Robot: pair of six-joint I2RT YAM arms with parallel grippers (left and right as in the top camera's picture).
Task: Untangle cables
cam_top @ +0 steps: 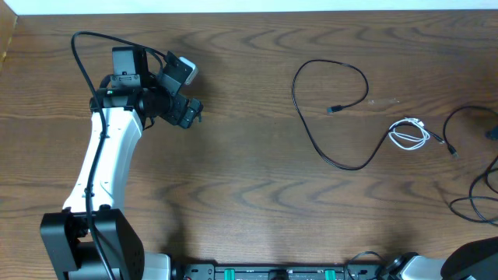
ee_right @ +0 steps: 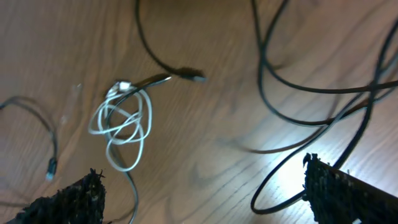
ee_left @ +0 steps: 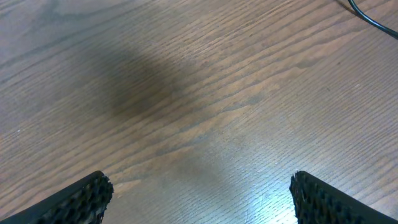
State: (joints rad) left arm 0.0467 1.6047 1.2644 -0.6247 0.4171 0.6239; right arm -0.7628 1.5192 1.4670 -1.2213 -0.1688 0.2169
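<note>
Hovering with left gripper (ee_left: pixel 199 194) spread wide and empty above the wooden table (ee_left: pixel 186 93), hovering with right gripper (ee_right: pixel 205 193) equally wide, gripping nothing, facing coiled white cord (ee_right: pixel 121 127) just ahead-left of it, black cords (ee_right: pixel 311 92) ahead-right.

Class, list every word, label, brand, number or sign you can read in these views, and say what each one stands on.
No readable text anywhere.
The white cord, the black cord, the left arm and the table bear no legible marking.
The rail at the overhead view's bottom edge is too small to read.
</note>
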